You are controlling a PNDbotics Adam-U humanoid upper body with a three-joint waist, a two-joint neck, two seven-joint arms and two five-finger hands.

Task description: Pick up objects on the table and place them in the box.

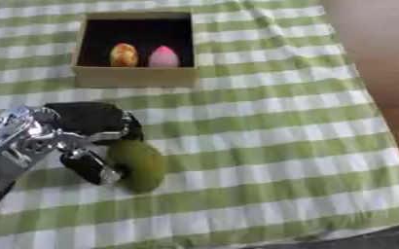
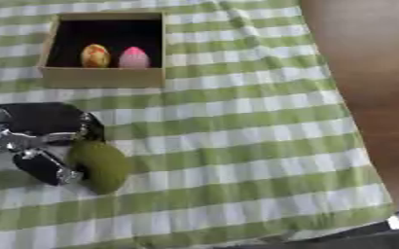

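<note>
Near the left edge of the checked surface, the left hand has its fingers and thumb curled round an olive-green egg-shaped object. It looks light and smooth, likely slippery, so a hold across its widest part seems safest. Farther off, the cardboard box already holds an orange egg and a pink one.

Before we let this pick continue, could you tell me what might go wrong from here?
The left hand meets the green object from one side only, so it might roll away across the cloth. The box already holds an orange egg and a pink egg; a drop there could knock them.
</note>
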